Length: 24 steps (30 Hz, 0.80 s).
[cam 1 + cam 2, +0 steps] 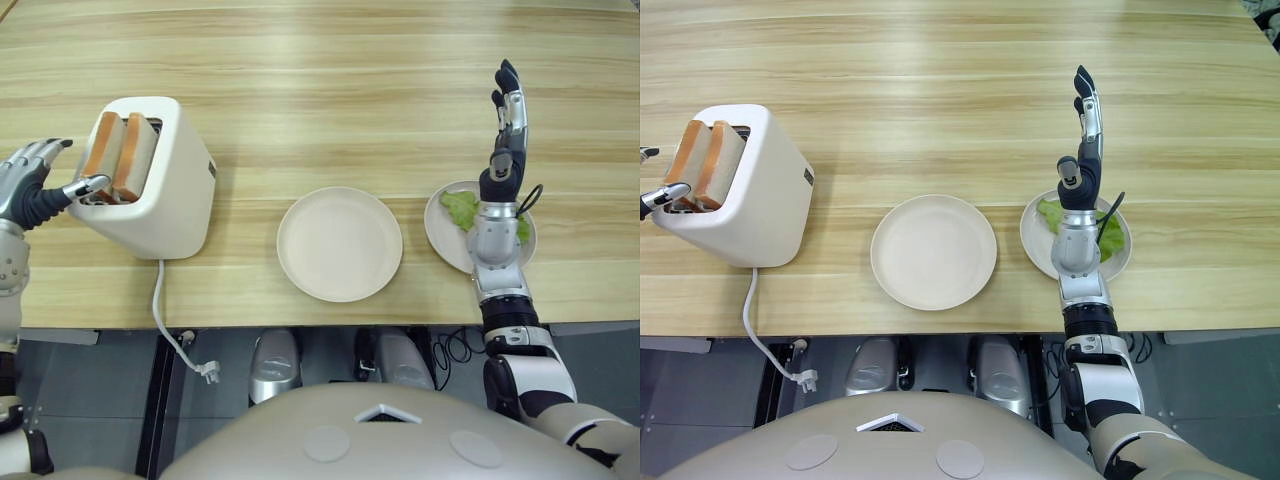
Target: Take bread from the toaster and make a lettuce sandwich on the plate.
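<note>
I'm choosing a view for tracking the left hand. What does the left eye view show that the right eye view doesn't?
Left eye view: the left hand whole, open, a fingertip at the bread in the toaster. Right eye view: that hand as fingertips at the edge, plus more table right of the lettuce. Both: the plate and the open right hand past the lettuce.

The long, pale, wood-plank table [400,80] spans the view; 1 thin white power cord [154,292] (plug dangling) hangs off its near edge.
</note>
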### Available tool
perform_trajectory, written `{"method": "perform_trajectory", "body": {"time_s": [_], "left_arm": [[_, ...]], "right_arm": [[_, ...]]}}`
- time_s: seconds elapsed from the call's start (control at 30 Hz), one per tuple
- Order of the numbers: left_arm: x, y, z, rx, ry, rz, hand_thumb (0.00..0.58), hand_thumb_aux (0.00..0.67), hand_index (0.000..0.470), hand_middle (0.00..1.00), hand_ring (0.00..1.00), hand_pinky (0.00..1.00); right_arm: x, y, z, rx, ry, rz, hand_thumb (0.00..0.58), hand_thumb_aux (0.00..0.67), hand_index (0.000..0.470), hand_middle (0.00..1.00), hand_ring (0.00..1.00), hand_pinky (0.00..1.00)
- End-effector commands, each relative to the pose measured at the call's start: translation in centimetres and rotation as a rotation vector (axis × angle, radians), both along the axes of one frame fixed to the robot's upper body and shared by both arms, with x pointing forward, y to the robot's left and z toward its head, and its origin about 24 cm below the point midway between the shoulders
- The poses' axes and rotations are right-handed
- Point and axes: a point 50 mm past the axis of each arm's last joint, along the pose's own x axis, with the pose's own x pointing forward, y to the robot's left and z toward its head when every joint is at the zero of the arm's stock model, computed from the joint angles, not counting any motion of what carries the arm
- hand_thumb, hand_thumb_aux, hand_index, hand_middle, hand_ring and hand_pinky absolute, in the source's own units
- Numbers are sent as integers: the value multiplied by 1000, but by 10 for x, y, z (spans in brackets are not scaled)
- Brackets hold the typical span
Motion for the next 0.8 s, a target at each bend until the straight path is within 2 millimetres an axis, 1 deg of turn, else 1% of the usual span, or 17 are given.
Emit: {"method": "perform_trajectory", "body": {"time_s": [0.03,0.17,0.2,0.23,0.27,0.3,0.33,0.37,0.4,0.43,0.47,0.5,0.53,0.67,0.8], "left_arm": [[5,-1,0,28,18,-15,0,0,0,0,0,0],[9,-9,-4,49,36,-45,0,0,0,0,0,0],[10,-10,-4,53,38,-49,87,53,36,0,0,0],[11,-11,-5,61,44,-51,87,53,36,0,0,0],[12,-11,-6,74,51,-52,379,276,189,0,0,0],[12,-11,-6,87,58,-53,456,360,247,0,0,0],[13,-11,-6,96,62,-53,456,360,247,0,0,0],[13,-12,-6,100,63,-54,512,441,303,0,0,0],[13,-12,-6,103,63,-55,517,449,308,0,0,0],[14,-13,-6,112,65,-58,540,494,339,0,0,0],[15,-14,-6,124,69,-59,564,557,382,0,0,0],[15,-14,-6,133,73,-60,574,604,415,0,0,0],[16,-14,-7,142,76,-60,580,670,460,0,0,0],[17,-15,-5,187,75,-56,580,670,460,0,0,0],[18,-19,3,181,31,-64,580,670,460,0,0,0]], "right_arm": [[-1,-4,-4,-5,24,-16,0,0,0,0,0,0],[-1,-4,-4,-8,25,-14,0,0,0,0,0,0],[-1,-4,-4,-7,25,-14,0,0,0,0,0,0],[-1,-4,-4,-7,25,-15,0,0,0,0,0,0],[-1,-4,-4,-6,25,-15,0,0,0,0,0,0],[-1,-4,-4,-5,24,-15,0,0,0,0,0,0],[-1,-4,-4,-5,24,-15,0,0,0,0,0,0],[-1,-3,-4,-5,23,-15,0,0,0,0,0,0],[-1,-3,-4,-5,23,-15,0,0,0,0,0,0],[-1,-3,-4,-6,22,-14,0,0,0,0,0,0],[-2,-3,-4,-5,22,-14,0,0,0,0,0,0],[-2,-3,-4,-5,21,-13,0,0,0,0,0,0],[-2,-3,-4,-5,21,-13,0,0,0,0,0,0],[-2,-1,-4,-2,19,-10,0,0,0,0,0,0],[-1,-1,-3,-3,19,-8,0,0,0,0,0,0]]}}
